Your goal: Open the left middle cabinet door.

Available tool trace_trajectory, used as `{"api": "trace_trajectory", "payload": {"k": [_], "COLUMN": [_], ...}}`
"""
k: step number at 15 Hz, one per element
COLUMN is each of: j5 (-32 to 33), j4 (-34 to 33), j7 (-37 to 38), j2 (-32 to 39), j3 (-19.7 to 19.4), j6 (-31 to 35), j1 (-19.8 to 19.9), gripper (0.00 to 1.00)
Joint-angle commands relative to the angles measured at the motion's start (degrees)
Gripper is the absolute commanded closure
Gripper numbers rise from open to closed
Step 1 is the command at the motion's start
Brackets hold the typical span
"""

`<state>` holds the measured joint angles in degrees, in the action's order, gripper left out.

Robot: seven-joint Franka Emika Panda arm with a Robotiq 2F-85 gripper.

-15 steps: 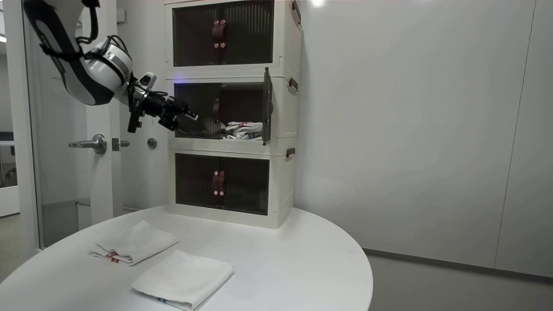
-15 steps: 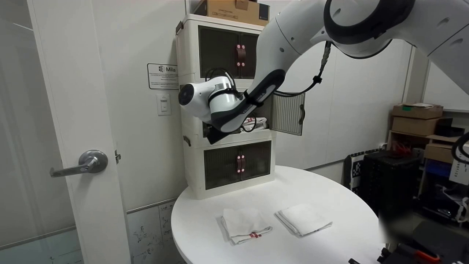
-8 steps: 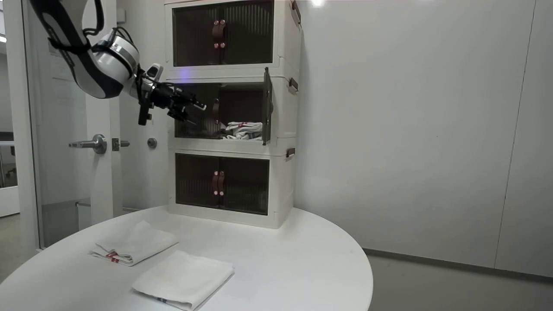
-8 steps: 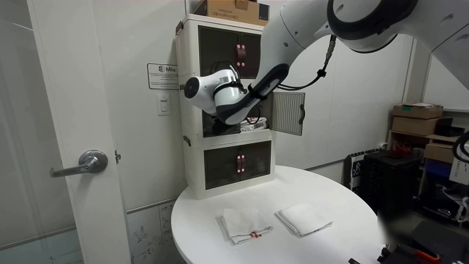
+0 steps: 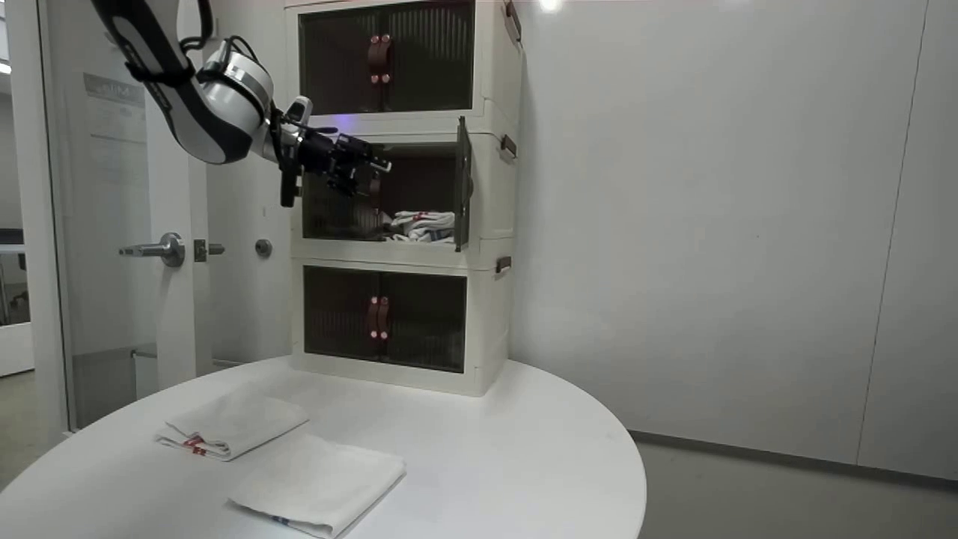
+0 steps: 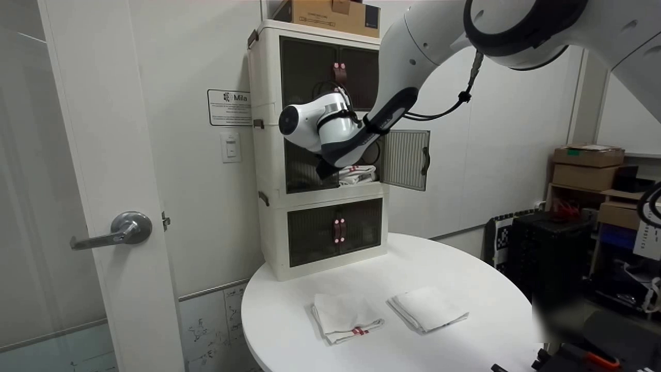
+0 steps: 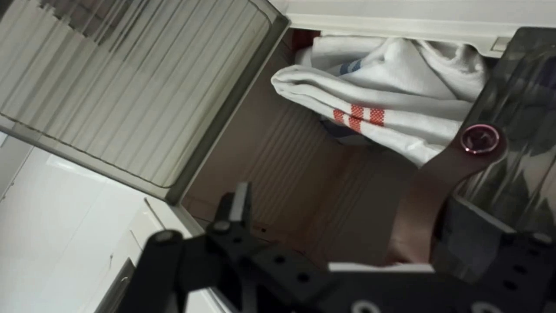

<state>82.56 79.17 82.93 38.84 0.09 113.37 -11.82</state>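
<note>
On the counter stands the cabinet, its left middle door closed. The pincer is spread, apparently near the handle; misjudged depth could make it pinch only air.

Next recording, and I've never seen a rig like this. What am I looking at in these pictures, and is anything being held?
This is a single robot arm, ending in a two-fingered gripper. Two pictures come from cameras outside the robot, looking from different places; the close-up comes from a camera on its wrist.

The white table bears a three-tier cabinet, a folded cloth with red marks and a folded cloth with a blue mark. In the middle tier, the right door hangs open, showing more cloths inside; the left middle door, which the robot should open, looks shut.

In the wrist view the gripper's jaws stand apart, with that door's brown handle showing between them. Whether they touch it I cannot tell, but nothing looks gripped.
</note>
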Motion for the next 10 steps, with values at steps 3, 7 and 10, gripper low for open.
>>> {"api": "trace_trajectory", "payload": {"k": [3,7,10], "j5": [0.0,-2.2,-3.4], "j4": [-0.6,3.3,6.7], "j7": [1.2,1.8,3.2], "j2": [0.5,-2.0,-4.3], "j3": [-0.1,1.0,1.8], "j6": [-1.6,-2.3,-3.6], "j1": [0.8,0.2,-0.5], "gripper": [0.0,0.0,0.0]}}
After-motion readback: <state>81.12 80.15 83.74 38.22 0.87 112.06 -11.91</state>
